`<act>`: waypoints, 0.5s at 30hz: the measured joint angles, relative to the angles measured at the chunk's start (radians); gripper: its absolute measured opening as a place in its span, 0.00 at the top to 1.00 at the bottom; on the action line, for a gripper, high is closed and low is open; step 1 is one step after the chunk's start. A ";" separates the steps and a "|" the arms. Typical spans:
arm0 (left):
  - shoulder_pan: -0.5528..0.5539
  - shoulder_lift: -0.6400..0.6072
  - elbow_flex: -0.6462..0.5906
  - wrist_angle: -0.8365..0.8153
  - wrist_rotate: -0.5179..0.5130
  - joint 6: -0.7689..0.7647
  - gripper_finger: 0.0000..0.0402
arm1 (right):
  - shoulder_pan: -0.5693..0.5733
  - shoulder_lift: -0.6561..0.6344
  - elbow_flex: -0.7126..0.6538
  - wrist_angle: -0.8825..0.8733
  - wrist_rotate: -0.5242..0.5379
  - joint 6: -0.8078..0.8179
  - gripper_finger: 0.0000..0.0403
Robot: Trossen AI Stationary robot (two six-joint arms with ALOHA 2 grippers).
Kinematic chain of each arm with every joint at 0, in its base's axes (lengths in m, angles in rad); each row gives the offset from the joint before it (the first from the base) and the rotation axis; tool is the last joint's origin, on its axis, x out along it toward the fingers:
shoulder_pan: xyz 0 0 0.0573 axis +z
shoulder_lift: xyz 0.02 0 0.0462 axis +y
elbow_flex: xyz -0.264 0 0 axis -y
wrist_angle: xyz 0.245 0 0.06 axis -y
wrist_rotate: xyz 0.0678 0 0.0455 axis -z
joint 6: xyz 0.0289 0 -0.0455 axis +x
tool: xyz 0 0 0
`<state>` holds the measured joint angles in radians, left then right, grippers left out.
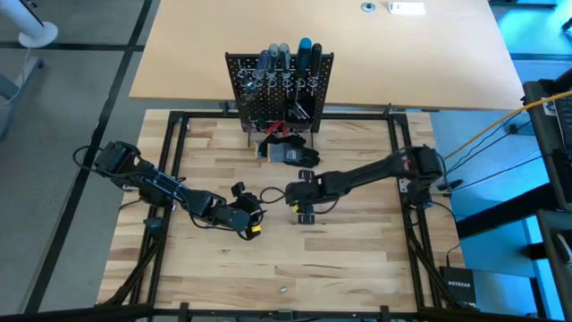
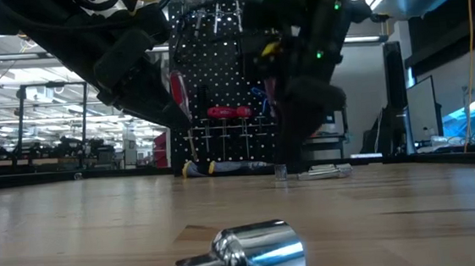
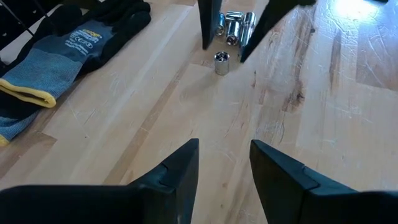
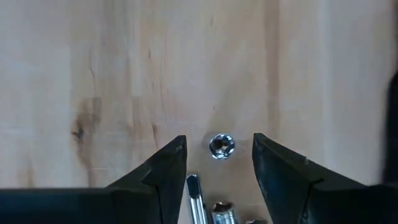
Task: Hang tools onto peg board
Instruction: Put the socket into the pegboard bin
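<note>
The peg board (image 1: pixel 279 85) stands at the table's far middle, with several screwdrivers (image 1: pixel 290 55) hanging in its ring holders. A small silver socket (image 4: pixel 221 145) stands upright on the wood, beside a cluster of silver pieces (image 3: pixel 236 25). My right gripper (image 4: pixel 217 162) points down over the socket, open, one finger on each side of it and touching nothing. My left gripper (image 3: pixel 224 168) hovers open just left of it (image 1: pixel 255 217), slanting down toward the sockets, with nothing between its fingers. Another silver piece (image 2: pixel 247 251) lies near the table's front edge.
A grey-black glove with a yellow cuff (image 3: pixel 68 43) lies in front of the peg board. A red-handled tool is up on the board. Bare wood lies between the grippers and the table's front edge, apart from the single silver piece (image 1: pixel 281 289).
</note>
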<state>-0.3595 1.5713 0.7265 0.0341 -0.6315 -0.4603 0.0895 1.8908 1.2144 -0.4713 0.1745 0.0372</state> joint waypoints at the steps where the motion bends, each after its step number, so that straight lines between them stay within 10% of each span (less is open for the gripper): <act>1: 0.000 0.000 0.000 0.000 0.000 0.000 0.67 | 0.000 0.010 0.000 0.000 0.000 0.000 0.55; 15: 0.000 0.000 0.000 0.001 0.000 0.000 0.67 | -0.024 0.068 0.000 0.011 0.015 0.008 0.59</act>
<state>-0.3595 1.5711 0.7265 0.0353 -0.6315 -0.4604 0.0654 1.9591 1.2148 -0.4603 0.1894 0.0456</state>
